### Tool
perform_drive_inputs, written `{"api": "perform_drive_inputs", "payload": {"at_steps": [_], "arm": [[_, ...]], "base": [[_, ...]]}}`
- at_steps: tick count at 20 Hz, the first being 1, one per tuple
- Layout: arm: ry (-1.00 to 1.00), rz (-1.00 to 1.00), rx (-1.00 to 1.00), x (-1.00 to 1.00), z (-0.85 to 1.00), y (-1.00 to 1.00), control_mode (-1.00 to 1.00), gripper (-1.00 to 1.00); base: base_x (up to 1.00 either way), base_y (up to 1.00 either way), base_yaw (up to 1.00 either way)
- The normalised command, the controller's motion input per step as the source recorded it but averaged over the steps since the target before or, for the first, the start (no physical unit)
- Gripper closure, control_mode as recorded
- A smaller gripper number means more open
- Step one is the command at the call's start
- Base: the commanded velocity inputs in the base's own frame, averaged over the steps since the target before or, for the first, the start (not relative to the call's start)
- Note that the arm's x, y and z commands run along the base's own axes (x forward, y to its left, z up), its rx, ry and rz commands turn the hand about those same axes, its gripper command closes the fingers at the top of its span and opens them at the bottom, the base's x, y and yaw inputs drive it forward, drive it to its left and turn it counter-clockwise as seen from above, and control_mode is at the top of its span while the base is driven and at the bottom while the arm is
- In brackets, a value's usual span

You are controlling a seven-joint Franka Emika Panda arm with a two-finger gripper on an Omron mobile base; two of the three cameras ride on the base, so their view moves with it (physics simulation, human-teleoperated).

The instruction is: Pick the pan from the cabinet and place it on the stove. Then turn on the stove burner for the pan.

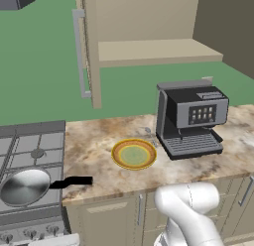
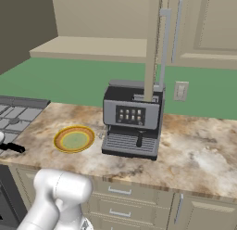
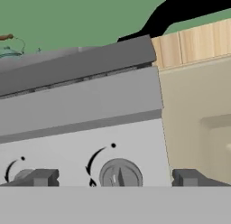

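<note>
With its two fingertips spread wide apart and gripping nothing, the gripper [image 3: 115, 178] faces the front panel of the stove [image 3: 81, 105], a round knob [image 3: 120, 174] lying between the tips without touching either. A second knob [image 3: 25, 177] sits beside one fingertip. On the stove's near burner rests the pan [image 1: 25, 186], its black handle [image 1: 74, 181] reaching over the marbled counter [image 1: 94, 155]. Beyond lie a yellow-rimmed plate [image 1: 133, 154] and a coffee machine [image 1: 191, 118], under the open cabinet [image 1: 149, 51].

Shiny metal pan [image 1: 24, 186], matt blk handle, glossy marble counter [image 1: 94, 151]
</note>
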Motion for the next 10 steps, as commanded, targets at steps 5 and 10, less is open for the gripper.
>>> {"api": "perform_drive_inputs", "payload": {"at_steps": [5,10], "arm": [[0.04,0.0,0.0,0.12,-0.19,0.06,-1.0,-1.0],[0.0,0.0,0.0,0.06,-0.17,0.0,-1.0,-1.0]], "base": [[0.0,0.0,0.0],[0.0,0.0,0.0]]}}
